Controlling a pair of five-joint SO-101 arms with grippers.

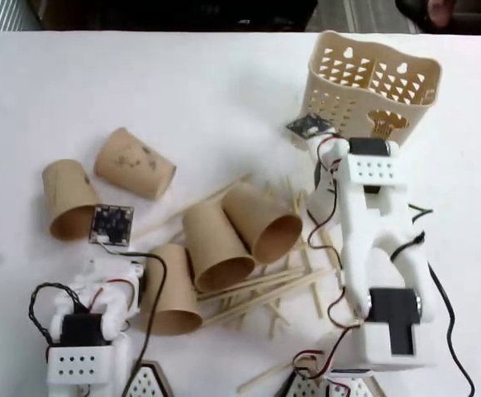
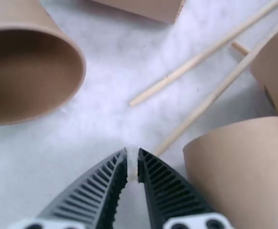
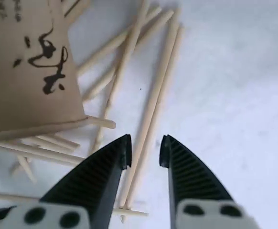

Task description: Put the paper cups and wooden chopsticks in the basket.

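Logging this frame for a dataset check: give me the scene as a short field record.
paper cups: five, all on their sides on the table
wooden chopsticks: loose on the table, among and beside the cups
basket: upright, at the table's far side
left gripper: shut, low between cups
right gripper: open, above chopsticks

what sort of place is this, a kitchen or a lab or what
Most likely a robot test bench, not a kitchen: two small robot arms sit at a plain white table, with paper cups and chopsticks scattered near a basket as practice items.
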